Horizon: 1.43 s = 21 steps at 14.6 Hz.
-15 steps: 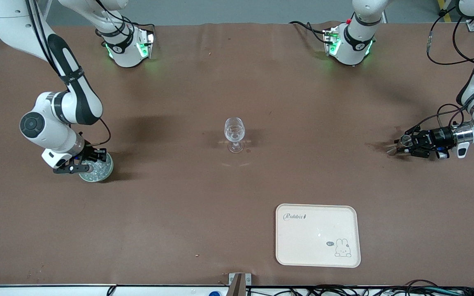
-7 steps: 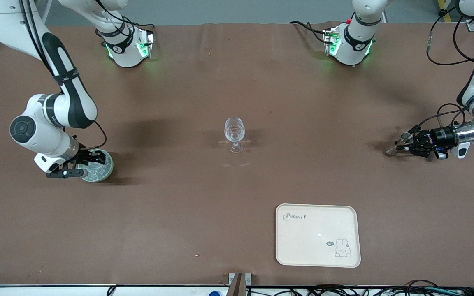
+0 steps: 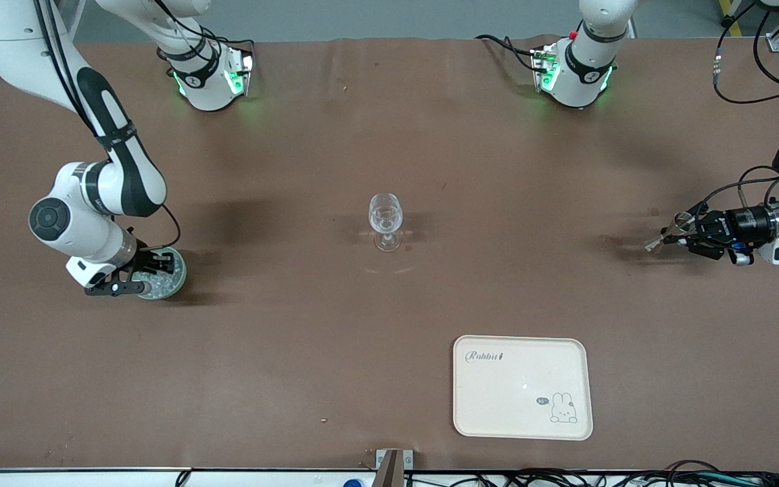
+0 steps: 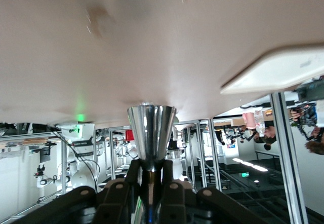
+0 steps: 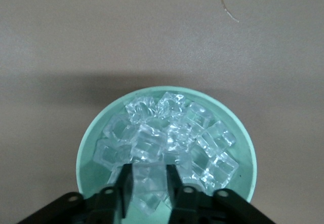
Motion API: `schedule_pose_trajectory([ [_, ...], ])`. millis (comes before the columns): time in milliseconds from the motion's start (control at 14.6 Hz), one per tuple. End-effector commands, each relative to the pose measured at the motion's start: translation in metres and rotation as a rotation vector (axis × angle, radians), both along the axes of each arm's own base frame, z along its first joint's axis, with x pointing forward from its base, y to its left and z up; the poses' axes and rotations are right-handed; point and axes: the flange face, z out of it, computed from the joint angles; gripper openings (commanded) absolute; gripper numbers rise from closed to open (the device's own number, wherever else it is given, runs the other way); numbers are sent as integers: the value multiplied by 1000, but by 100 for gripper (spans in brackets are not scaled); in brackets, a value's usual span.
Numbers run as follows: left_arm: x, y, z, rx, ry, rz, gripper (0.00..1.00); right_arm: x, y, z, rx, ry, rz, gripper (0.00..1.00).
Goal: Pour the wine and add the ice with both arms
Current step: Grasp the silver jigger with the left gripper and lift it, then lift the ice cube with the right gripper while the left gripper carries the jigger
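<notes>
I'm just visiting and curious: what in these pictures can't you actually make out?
- Whether the glass holds any liquid: too small in the front view.
- The metal cup in the left gripper: its inside faces away in the left wrist view.
- How deep the ice goes: upper cubes hide the bowl's bottom.
</notes>
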Motion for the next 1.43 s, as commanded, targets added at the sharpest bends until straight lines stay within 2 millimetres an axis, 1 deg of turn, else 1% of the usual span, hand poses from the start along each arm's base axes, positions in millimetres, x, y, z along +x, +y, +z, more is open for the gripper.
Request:
schedule_pose_trajectory([
  [0,8,-36,53,18,-19,-47,0,-2,-1,-1,-3,2,-11,11],
  [68,12,-51,68,31,-27,-82,0,-1,-1,-1,-3,4,-11,10],
  [137,18,-75,84,53,-35,-138,0,-1,-1,0,-3,7,-11,10],
  [205,25,-104,100,77,-30,-185,0,-1,-1,0,-3,13,-13,10],
  [273,28,-127,111,106,-18,-211,0,0,1,7,-1,19,-14,8],
  [341,25,-145,119,130,-13,-221,0,2,1,23,-1,32,-33,5],
  [410,20,-168,128,154,-20,-246,0,6,1,45,-3,48,-43,4],
  [546,15,-205,134,195,-18,-278,0,12,1,93,-6,57,-70,2],
  [614,14,-224,140,219,-11,-290,0,13,2,117,-4,54,-82,1],
  [683,13,-244,144,233,4,-304,0,14,2,148,-5,43,-98,1],
  [751,13,-269,153,256,12,-323,0,13,3,175,-6,41,-107,1],
  [819,12,-290,158,277,13,-335,0,13,4,208,-7,44,-121,0],
  [1024,8,-362,162,335,24,-362,0,5,9,294,-6,55,-120,1],
  [1092,6,-388,162,363,29,-355,0,1,11,317,-6,56,-118,0],
  [1161,5,-409,161,384,34,-341,0,-3,15,340,-7,55,-111,1],
  [1229,0,-432,159,402,41,-337,0,-6,20,361,-7,55,-104,1],
  [1297,-5,-456,159,416,42,-335,0,-10,19,380,-5,58,-106,1],
  [1365,-7,-475,157,415,49,-308,0,-14,21,398,-4,61,-103,1],
])
